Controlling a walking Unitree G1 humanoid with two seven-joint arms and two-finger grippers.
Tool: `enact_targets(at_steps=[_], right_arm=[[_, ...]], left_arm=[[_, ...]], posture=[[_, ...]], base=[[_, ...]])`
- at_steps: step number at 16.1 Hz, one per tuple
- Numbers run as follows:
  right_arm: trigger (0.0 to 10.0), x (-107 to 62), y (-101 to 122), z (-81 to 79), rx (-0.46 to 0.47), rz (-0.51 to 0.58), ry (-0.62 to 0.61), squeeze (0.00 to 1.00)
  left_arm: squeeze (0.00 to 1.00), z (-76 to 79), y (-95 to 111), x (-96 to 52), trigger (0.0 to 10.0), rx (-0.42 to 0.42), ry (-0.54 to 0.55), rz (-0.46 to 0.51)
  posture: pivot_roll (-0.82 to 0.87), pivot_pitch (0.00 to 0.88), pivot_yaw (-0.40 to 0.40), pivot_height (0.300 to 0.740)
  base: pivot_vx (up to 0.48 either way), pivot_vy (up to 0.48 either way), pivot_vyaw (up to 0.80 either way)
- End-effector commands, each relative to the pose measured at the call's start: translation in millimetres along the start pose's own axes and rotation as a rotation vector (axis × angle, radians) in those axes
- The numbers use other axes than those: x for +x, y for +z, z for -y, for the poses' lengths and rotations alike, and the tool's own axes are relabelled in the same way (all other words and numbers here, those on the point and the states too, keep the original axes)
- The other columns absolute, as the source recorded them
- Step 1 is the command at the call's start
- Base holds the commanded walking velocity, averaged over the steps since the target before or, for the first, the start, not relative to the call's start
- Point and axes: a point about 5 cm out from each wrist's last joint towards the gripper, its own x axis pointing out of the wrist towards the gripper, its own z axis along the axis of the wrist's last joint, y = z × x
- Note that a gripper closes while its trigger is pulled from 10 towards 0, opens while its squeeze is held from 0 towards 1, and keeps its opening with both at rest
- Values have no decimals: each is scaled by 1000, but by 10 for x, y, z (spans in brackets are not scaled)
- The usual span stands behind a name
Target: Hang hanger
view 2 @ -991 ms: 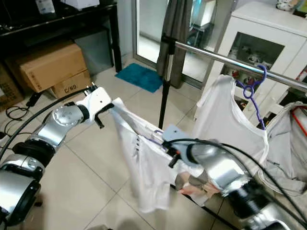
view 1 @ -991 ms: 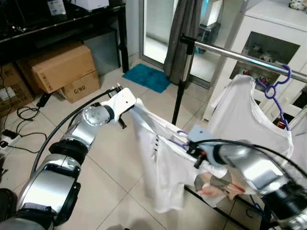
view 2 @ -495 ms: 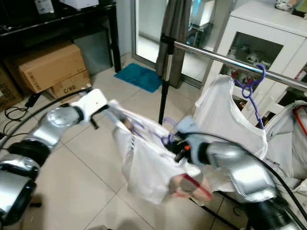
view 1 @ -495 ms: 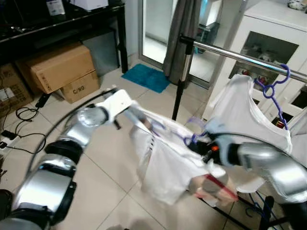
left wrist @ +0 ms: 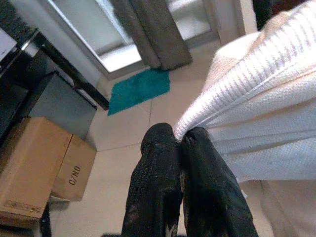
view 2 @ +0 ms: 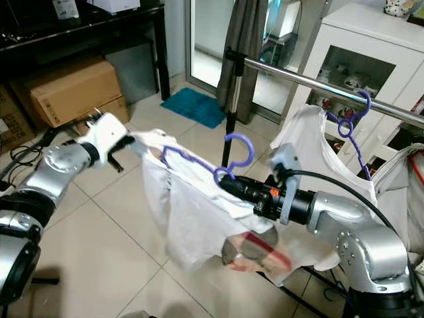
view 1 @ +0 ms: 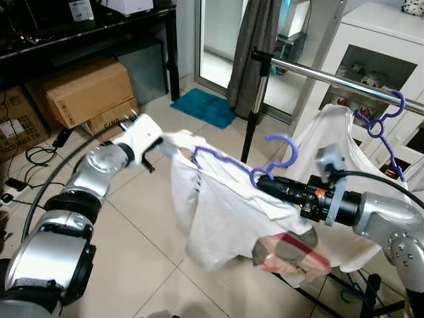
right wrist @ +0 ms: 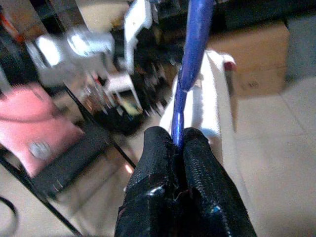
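Compared with one second ago, the purple hanger (view 1: 255,161) sits higher and its hook now points up, free of the fabric, where before it lay low against the shirt near the right arm. The right forearm has rotated so its fingers now extend toward the robot's left, and the left arm has swung outward, pulling the collar taut.

The hanger carries a white shirt (view 1: 222,212) and is held in mid-air in front of the robot, below and short of the steel rail (view 1: 338,78). The right claw (view 1: 267,184) is closed on the hanger's neck just under the hook; the right wrist view shows the purple stem pinched between both fingers. The left claw (left wrist: 181,140) is closed on a fold of the shirt's ribbed edge, holding that shoulder out to the side.

Task status: the garment is only partly on the hanger and lifted. The hook is not yet over the rail. Remaining work, as judged: fit the hanger's left end into the shirt's shoulder, raise and carry the hook to the rail beside the second hanger (view 1: 383,117) with its shirt, seat it, then release both claws.
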Motion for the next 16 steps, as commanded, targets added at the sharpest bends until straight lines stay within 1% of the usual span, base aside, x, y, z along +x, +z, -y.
enact_targets(at_steps=[1,5,7,9,10,11,12,14,15,16], right_arm=[[0,-146,253,2,-42,130,-19,0],[0,-211,365,84,-3,236,-74,0],[0,-229,385,109,4,248,-104,0],[0,-161,200,123,-83,46,-153,0],[0,-42,64,96,-167,-100,-157,0],[0,42,-2,45,-205,-156,-126,0],[0,62,-16,28,-209,-163,-114,0],[0,172,-180,-53,-283,-303,-52,0],[0,240,-301,-44,-318,-391,-46,0],[0,314,-408,-5,-340,-460,-68,0]], left_arm=[[0,-197,-251,-153,0,-75,91,-111],[0,-72,-371,-154,0,-138,62,-127],[0,-33,-420,-166,0,-154,54,-133],[0,12,-365,-146,0,-179,20,-76],[0,-26,-184,-98,0,-169,3,-3],[0,-81,-47,-68,0,-149,12,37],[0,-96,-7,-59,0,-143,16,48],[0,-181,281,-2,0,-120,30,133],[0,-170,446,43,0,-106,12,180],[0,-91,592,100,0,-99,-27,221]], posture=[[-163,0,-7,740],[-163,0,-1,740],[-162,0,1,740],[-159,0,4,740],[-156,0,3,740],[-154,0,3,740],[-154,0,3,740],[-151,0,-3,740],[-147,0,-5,740],[-145,0,-5,740]], base=[[0,0,0],[0,0,0],[0,0,0],[0,0,0],[0,0,0],[0,0,0],[0,0,0],[0,0,0],[0,0,0],[0,0,0]])
